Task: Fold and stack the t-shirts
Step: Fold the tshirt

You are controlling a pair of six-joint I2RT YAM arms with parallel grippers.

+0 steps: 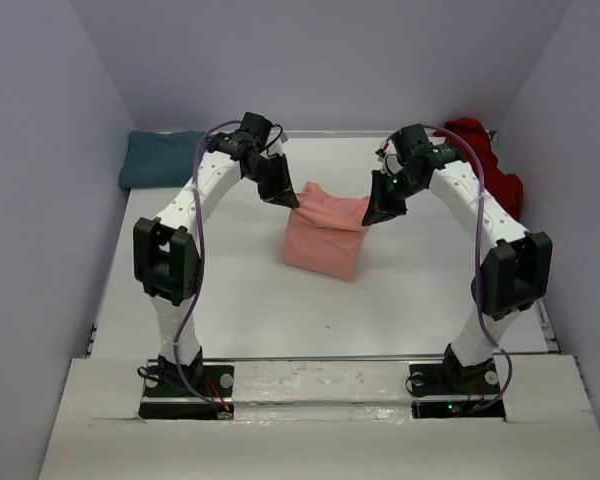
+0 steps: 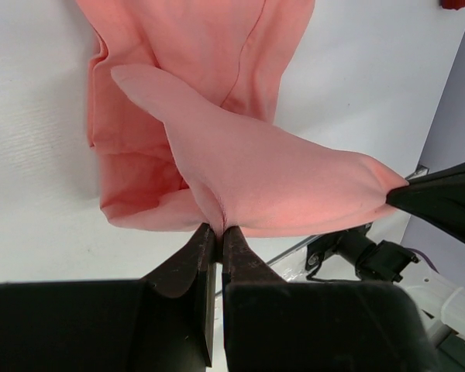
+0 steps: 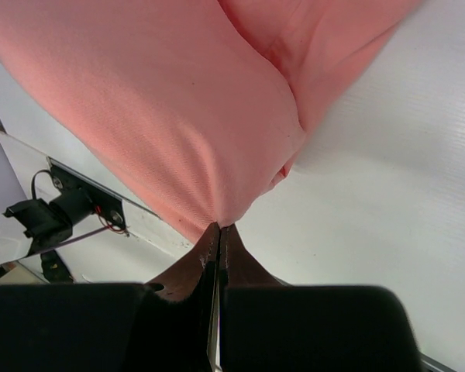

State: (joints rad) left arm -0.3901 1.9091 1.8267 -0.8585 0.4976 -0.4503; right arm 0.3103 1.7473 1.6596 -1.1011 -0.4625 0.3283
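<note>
The salmon-pink t-shirt [image 1: 325, 238] hangs with its lower part on the table [image 1: 230, 300]. The left gripper [image 1: 290, 202] is clamped on its upper left corner and the right gripper [image 1: 372, 216] on its upper right. Well left of it lies the teal t-shirt [image 1: 160, 157]; well right, the dark red t-shirt [image 1: 490, 160].

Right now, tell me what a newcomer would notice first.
The salmon-pink t-shirt is held up at centre, pinched along its upper edge by the left end effector and the right end effector. A teal t-shirt lies far left, a dark red t-shirt far right.
</note>
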